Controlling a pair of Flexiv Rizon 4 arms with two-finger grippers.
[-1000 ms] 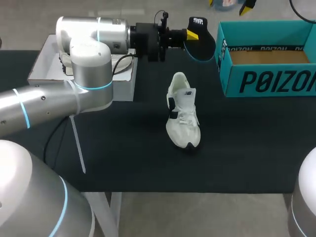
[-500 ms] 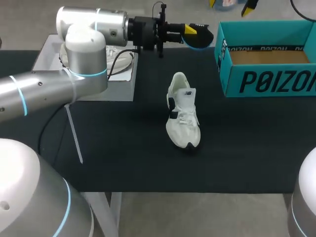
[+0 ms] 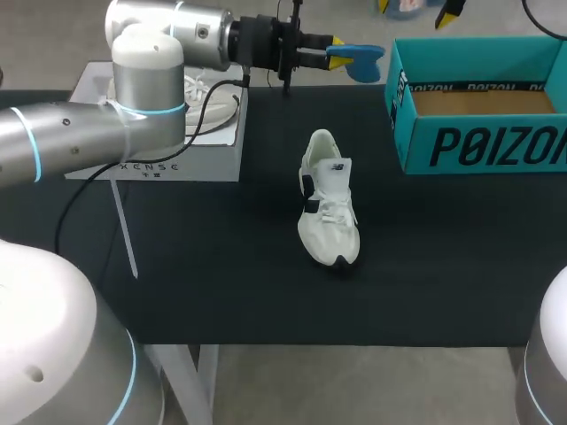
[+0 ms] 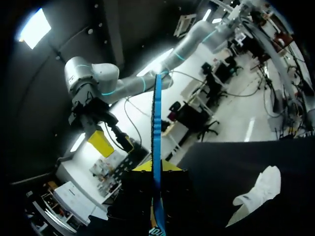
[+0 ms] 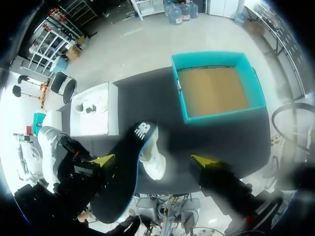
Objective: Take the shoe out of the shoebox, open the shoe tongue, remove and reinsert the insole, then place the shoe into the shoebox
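A white sneaker (image 3: 328,202) lies on the black table (image 3: 221,266), toe toward the front edge. My left gripper (image 3: 334,55) is up at the table's back, shut on the middle of the insole (image 3: 361,58), which shows blue and edge-on. In the left wrist view the insole (image 4: 156,123) rises as a thin blue strip between the yellow tips of the left gripper (image 4: 155,169), with the sneaker (image 4: 261,189) off to one side. My right gripper (image 5: 153,161) hangs open high above the table. From there the insole (image 5: 130,167) looks black, over the sneaker (image 5: 153,164).
The open teal shoebox (image 3: 478,133) stands at the back right, its brown floor bare, and appears again as the shoebox (image 5: 214,86) beneath the right gripper. A white box (image 3: 159,142) sits at the back left, under my left arm.
My left gripper has turned the insole from showing its black face to edge-on and carried it slightly farther back. The shoe and the right gripper have stayed put.
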